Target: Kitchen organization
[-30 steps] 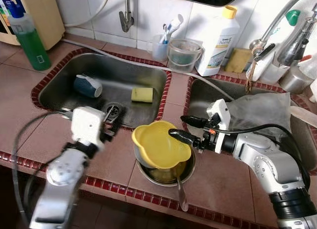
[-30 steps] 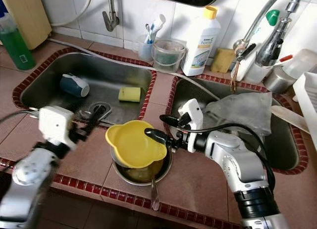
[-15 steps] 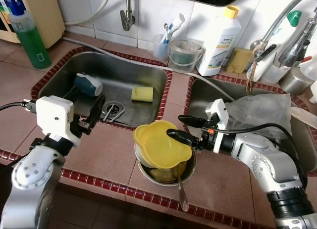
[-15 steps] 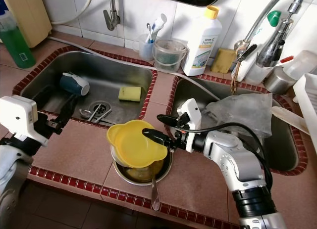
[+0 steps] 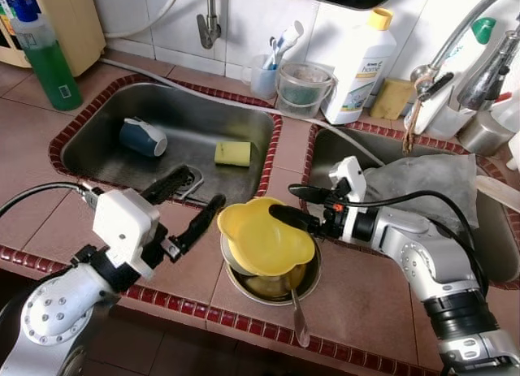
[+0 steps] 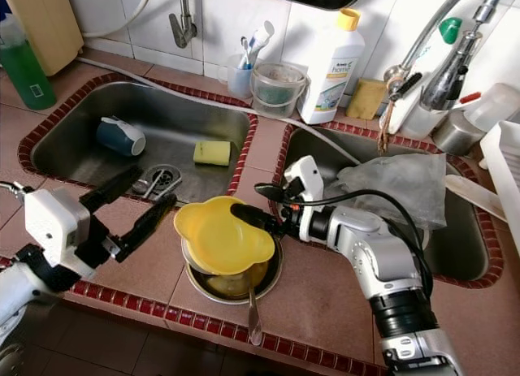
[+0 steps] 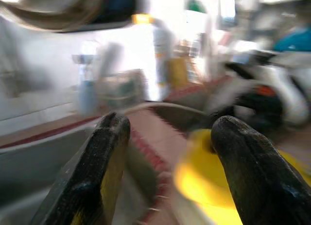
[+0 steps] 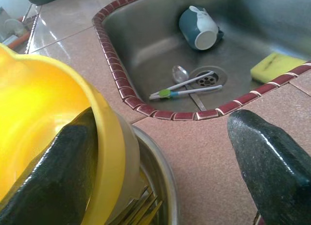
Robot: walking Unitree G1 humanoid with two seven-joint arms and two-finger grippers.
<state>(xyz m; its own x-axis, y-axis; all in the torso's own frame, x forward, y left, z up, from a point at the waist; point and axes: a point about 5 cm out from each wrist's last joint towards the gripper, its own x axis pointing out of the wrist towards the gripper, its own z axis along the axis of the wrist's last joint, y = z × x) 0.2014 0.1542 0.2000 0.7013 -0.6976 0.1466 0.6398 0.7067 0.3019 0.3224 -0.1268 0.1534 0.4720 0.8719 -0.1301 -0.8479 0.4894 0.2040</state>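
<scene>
right end effector (image 5: 299, 205) released, one finger inside the yellow bowl (image 5: 264, 239); left end effector (image 5: 188, 204) released beside it.

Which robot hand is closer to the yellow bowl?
The right gripper: one finger reaches inside the yellow bowl at its rim. The left gripper is open, a short way off on the bowl's other side.

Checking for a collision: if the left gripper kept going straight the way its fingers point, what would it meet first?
Probably the tub or the white bottle at the back of the counter: the open left gripper points past the yellow bowl towards the back wall, though height is hard to judge.
</scene>
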